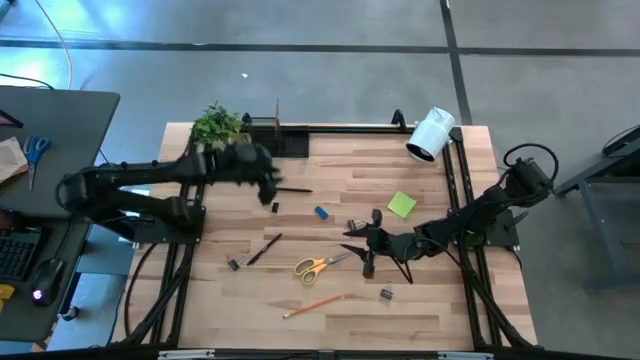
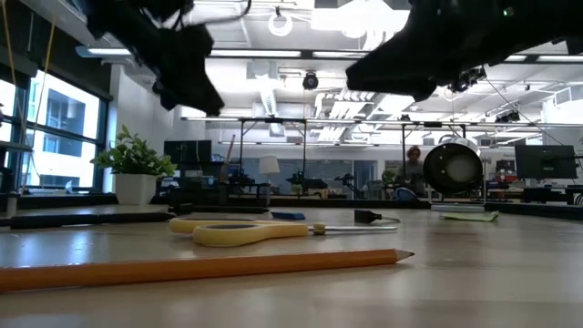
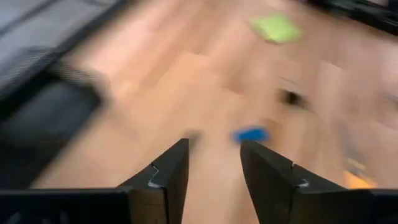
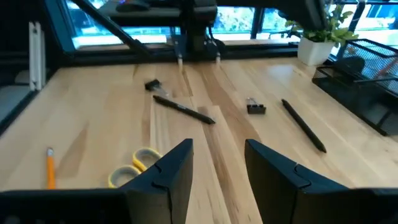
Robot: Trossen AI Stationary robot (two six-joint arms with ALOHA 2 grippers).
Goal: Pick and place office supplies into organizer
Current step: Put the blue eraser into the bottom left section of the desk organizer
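Observation:
Yellow-handled scissors (image 1: 320, 266) lie flat near the table's middle, with an orange pencil (image 1: 312, 305) nearer the front edge. Black pens (image 1: 265, 248) (image 1: 291, 188), a small blue block (image 1: 321, 212), a lime-green sticky pad (image 1: 402, 205) and tiny black binder clips (image 1: 235, 263) (image 1: 385, 293) are scattered about. The black mesh organizer (image 1: 278, 140) stands at the far edge. My left gripper (image 1: 268, 180) hovers open and empty near the organizer, with the blue block (image 3: 250, 134) beyond its fingers. My right gripper (image 4: 217, 165) is open and empty, just right of the scissors (image 4: 134, 168).
A small green plant (image 1: 218, 125) stands beside the organizer. A white cylinder (image 1: 432, 133) lies at the far right corner. A side desk (image 1: 40, 150) with blue-handled scissors stands left of the table. Bare wood shows along the near edge (image 1: 400, 325).

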